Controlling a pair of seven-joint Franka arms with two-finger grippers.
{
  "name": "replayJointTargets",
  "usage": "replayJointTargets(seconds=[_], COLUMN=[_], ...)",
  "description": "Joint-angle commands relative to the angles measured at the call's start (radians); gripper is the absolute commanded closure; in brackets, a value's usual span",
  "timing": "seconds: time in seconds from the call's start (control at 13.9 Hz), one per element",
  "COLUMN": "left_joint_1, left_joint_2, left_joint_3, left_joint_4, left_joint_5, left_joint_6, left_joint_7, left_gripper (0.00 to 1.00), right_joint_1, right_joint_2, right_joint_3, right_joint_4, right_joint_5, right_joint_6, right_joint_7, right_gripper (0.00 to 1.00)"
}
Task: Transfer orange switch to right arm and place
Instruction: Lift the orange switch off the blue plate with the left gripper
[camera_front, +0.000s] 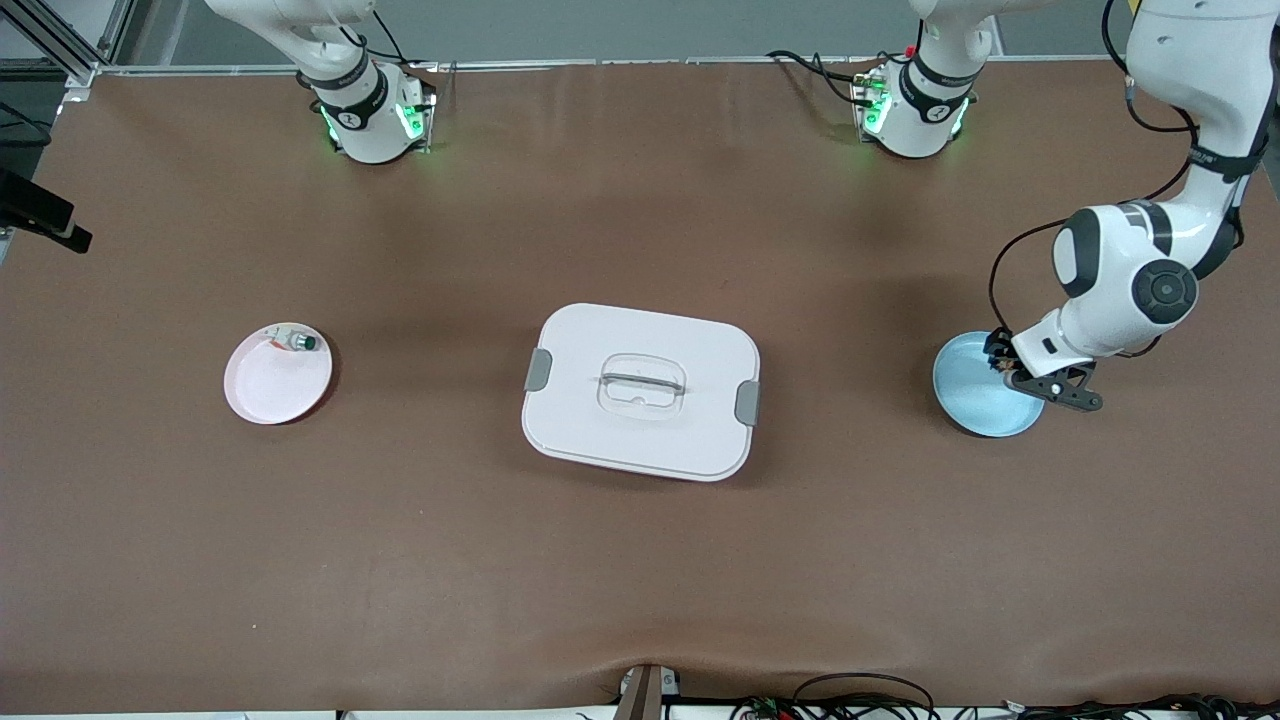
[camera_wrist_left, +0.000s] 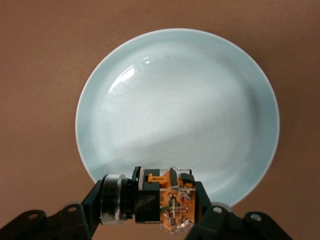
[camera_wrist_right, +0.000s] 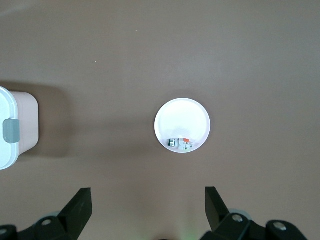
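My left gripper (camera_front: 1003, 362) is shut on the orange switch (camera_front: 999, 355) and holds it just above the edge of the light blue plate (camera_front: 972, 398) at the left arm's end of the table. In the left wrist view the switch (camera_wrist_left: 175, 204), black with an amber part and a silver ring, sits crosswise between the fingers of the left gripper (camera_wrist_left: 150, 204), over the plate's rim (camera_wrist_left: 175, 110). My right gripper (camera_wrist_right: 147, 200) is open and empty, high above the table near the pink plate (camera_wrist_right: 182, 117); its fingers show at the left edge of the front view.
The pink plate (camera_front: 275, 385) at the right arm's end holds a small white-silver piece with a green cap (camera_front: 297, 343), which also shows in the right wrist view (camera_wrist_right: 180, 144). A white lidded box (camera_front: 640, 390) with grey clips stands mid-table; its corner shows in the right wrist view (camera_wrist_right: 15, 130).
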Motion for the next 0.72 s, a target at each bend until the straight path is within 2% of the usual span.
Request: replayJointTargets(seconds=[0.0, 0.14, 0.36, 0.5, 0.65], left_joint_1=[0.009, 0.003, 0.000, -0.001, -0.003], left_joint_2=[-0.096, -0.134, -0.124, -0.122, -0.122], left_joint_3=[-0.020, -0.025, -0.037, -0.039, -0.063], left_joint_4=[0.035, 0.148, 0.384, 0.487, 0.547], left_joint_5=[-0.012, -0.084, -0.152, -0.207, -0.279], left_joint_6=[-0.160, -0.367, -0.669, -0.759, -0.809], left_joint_7=[-0.007, -0.010, -0.054, -0.108, -0.201], left_gripper=[0.70, 0.70, 0.70, 0.70, 0.69], right_joint_1=[-0.011, -0.012, -0.019, -0.025, -0.029], right_joint_2=[-0.019, -0.019, -0.022, -0.025, -0.025], right_joint_3=[0.011, 0.009, 0.009, 0.009, 0.009], right_joint_4=[-0.018, -0.018, -0.032, -0.035, -0.036], right_joint_5=[-0.004, 0.005, 0.015, 0.025, 0.027], right_joint_6=[0.005, 0.003, 0.006, 0.008, 0.006], right_joint_7=[0.012, 0.014, 0.015, 0.015, 0.015], right_gripper=[0.00, 0.00, 0.00, 0.00, 0.00])
